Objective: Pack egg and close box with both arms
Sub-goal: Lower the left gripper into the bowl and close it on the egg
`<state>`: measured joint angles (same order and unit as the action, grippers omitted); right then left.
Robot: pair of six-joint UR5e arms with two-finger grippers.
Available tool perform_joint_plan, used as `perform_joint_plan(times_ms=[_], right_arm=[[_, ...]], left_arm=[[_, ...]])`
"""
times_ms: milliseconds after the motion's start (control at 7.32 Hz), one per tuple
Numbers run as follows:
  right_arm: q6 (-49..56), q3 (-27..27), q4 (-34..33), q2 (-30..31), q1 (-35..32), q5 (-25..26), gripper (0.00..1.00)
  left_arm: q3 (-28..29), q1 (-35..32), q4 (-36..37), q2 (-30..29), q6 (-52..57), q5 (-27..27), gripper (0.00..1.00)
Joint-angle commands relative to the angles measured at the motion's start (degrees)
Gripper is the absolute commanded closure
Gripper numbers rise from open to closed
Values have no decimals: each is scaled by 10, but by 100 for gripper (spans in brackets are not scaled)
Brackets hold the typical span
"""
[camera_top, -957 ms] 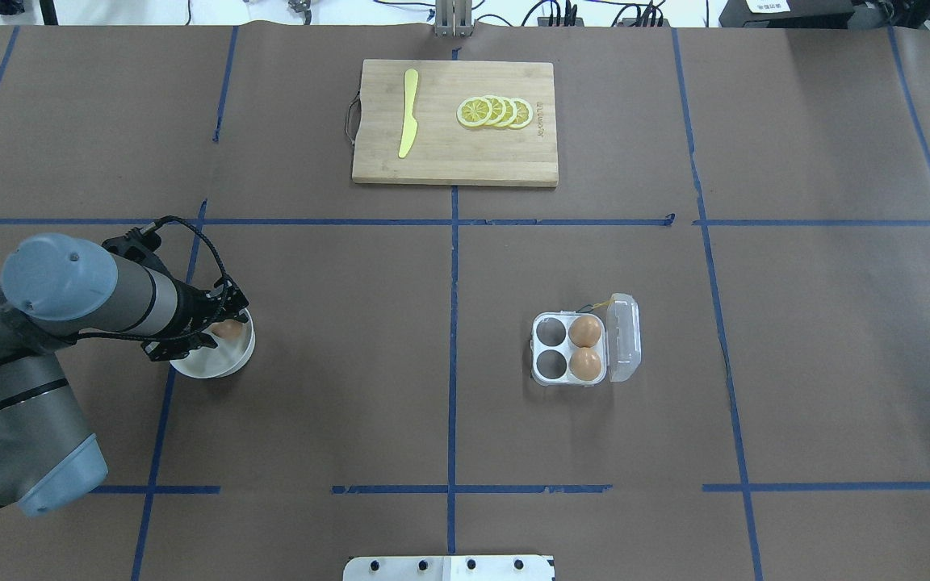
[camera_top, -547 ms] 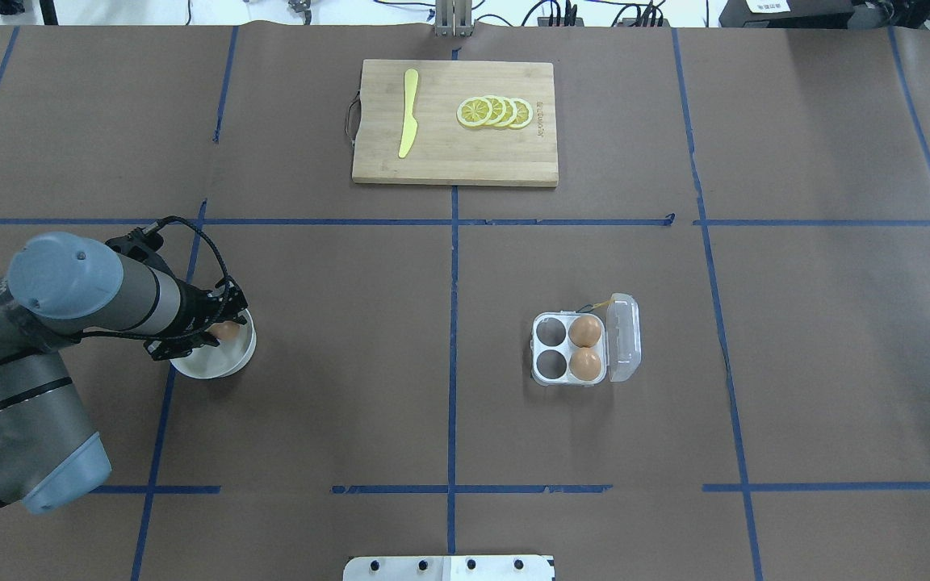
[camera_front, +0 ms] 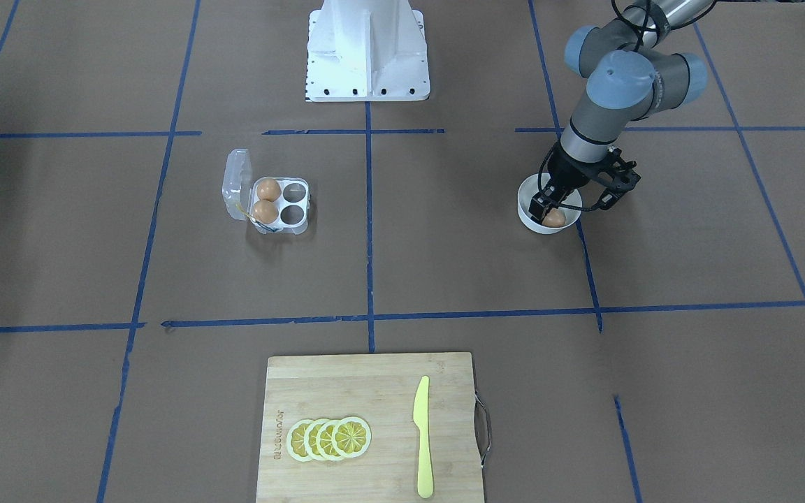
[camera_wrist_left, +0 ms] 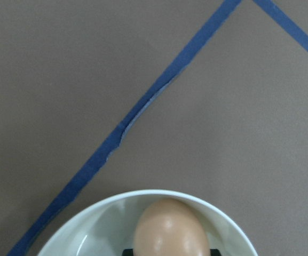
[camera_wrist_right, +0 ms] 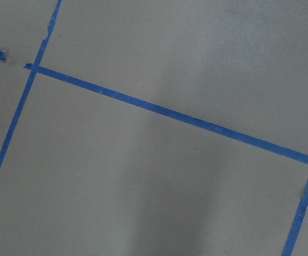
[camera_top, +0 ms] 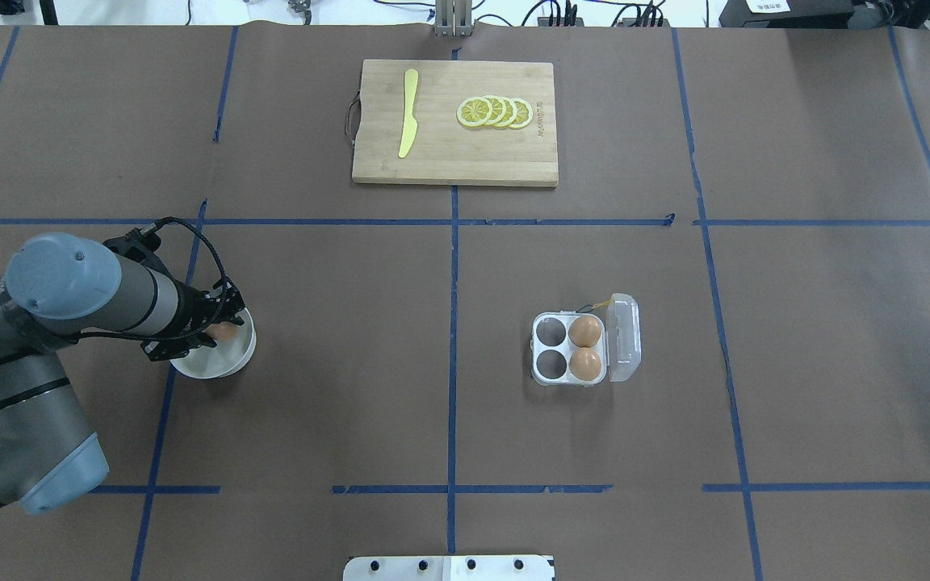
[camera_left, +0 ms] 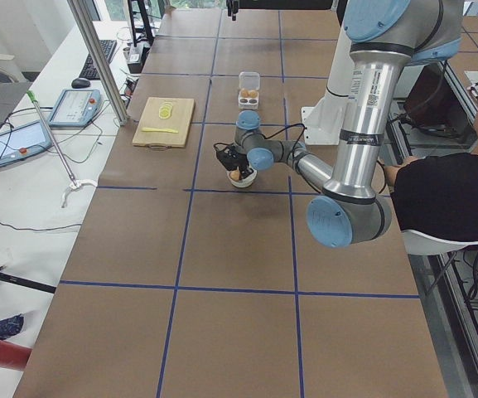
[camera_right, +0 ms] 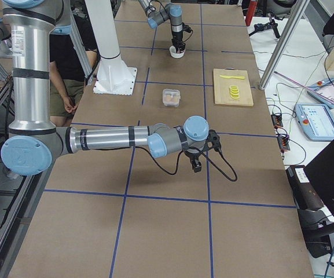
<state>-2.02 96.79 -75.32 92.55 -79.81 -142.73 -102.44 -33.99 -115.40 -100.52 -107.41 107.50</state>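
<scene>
Brown paper (camera_front: pixel 444 265) across the whole table, ruled with blue tape (camera_front: pixel 369 230); seen from the front, with a white pedestal (camera_front: pixel 367 49) at the far edge. Three eggs counted: one egg (camera_front: pixel 553 219) in a white bowl (camera_front: pixel 528 212), two more eggs (camera_front: pixel 268 188) in a clear box (camera_front: pixel 293 213) well apart from it. Four cells in that box, two filled beside the hinge, two bare, lid (camera_front: pixel 235 183) swung open. One cutting board (camera_front: pixel 374 391) at the near edge, with one yellow knife (camera_front: pixel 422 440) and four lemon slices (camera_front: pixel 329 439) on it. Left arm (camera_front: pixel 595 126) bent steeply down into the bowl, left gripper (camera_front: pixel 553 212) straddling the egg.

From overhead: same arm entering low at the left, forearm slanting across to the bowl; box right of centre, lid lying to its right.

From the left end: one seated person (camera_left: pixel 446 191) in black behind the robot.

From the right end: right arm (camera_right: pixel 109 139) stretched low and level over bare paper, right gripper (camera_right: pixel 196 167) pointing down, spread wide open.

Left wrist camera: egg inside the bowl, a black fingertip (camera_wrist_left: pixel 127 252) against each side, pinching it.

Right wrist camera: paper and crossing tape lines.
</scene>
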Motion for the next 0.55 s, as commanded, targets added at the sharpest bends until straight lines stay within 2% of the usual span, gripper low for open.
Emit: perform_joint_plan(times_ms=[0, 410], right_arm=[[0, 2, 0, 0, 0, 0, 0], [-1, 2, 0, 0, 0, 0, 0]], left_arm=[[-9, -3, 1, 1, 0, 0, 100], [-30, 2, 1, 1, 4, 0, 100]])
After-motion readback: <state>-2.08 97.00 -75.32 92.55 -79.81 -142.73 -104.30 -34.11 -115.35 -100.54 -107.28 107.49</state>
